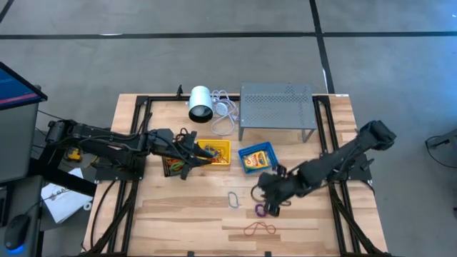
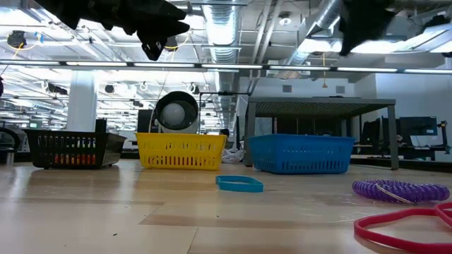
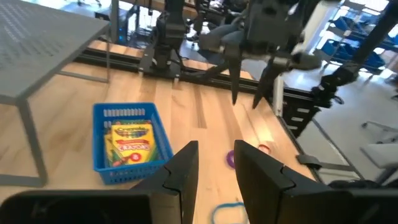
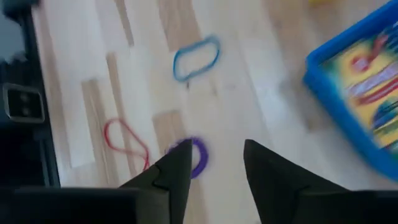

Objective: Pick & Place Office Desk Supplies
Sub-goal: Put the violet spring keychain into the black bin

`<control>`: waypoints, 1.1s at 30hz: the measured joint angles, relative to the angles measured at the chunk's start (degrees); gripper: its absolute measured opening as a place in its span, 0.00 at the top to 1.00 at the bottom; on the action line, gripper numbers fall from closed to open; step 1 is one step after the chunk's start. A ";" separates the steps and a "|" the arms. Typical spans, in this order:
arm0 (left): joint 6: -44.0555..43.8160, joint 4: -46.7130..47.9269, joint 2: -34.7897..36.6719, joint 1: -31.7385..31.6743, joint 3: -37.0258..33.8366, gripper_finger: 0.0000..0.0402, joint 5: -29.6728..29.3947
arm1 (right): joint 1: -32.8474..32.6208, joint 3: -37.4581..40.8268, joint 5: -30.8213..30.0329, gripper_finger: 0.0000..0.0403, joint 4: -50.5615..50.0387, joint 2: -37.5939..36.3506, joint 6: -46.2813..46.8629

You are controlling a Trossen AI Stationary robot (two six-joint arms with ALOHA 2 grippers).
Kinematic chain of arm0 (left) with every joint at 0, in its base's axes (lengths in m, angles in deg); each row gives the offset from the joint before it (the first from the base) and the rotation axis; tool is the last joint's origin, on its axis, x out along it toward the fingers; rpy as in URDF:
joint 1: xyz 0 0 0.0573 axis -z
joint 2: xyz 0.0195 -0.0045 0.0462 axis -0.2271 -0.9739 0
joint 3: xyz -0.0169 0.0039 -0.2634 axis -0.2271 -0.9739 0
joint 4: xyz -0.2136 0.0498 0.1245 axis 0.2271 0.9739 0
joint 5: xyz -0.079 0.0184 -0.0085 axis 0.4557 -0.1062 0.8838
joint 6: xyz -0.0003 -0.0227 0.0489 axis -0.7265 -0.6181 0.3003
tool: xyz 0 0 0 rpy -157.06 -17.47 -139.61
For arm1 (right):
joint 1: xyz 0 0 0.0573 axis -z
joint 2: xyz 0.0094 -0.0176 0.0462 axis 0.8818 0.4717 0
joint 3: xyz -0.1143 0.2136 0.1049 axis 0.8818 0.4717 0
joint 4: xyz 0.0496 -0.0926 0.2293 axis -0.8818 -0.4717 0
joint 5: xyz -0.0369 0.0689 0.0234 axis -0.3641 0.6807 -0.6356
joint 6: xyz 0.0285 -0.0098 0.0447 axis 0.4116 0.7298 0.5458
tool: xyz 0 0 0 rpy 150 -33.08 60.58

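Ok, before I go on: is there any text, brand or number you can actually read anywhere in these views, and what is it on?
Yes, on the crayon box.
Crayon box in the blue tray: a red band with print on its yellow-and-green front, reading "CRAYONS".
Paper beside the table, by the left arm: too small to tell if it bears print.
Monitor at the picture's left edge: blue screen, nothing readable.

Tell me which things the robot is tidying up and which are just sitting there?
Tidying:
crayon box in the blue tray
blue loop
purple ring
red band
yellow tray
black tray

Just sitting:
white cylinder
white cable
grey rack
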 joint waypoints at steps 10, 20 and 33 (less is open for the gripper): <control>-0.50 0.04 0.02 0.02 0.00 0.75 1.73 | -3.26 -0.04 1.48 0.61 1.44 9.92 8.11; -0.50 1.51 0.01 0.02 0.00 0.75 1.70 | -2.56 -0.06 2.63 0.48 1.72 17.46 11.10; -0.49 1.65 0.00 0.02 0.00 0.75 1.68 | -2.34 -0.07 2.74 0.56 1.66 18.60 11.12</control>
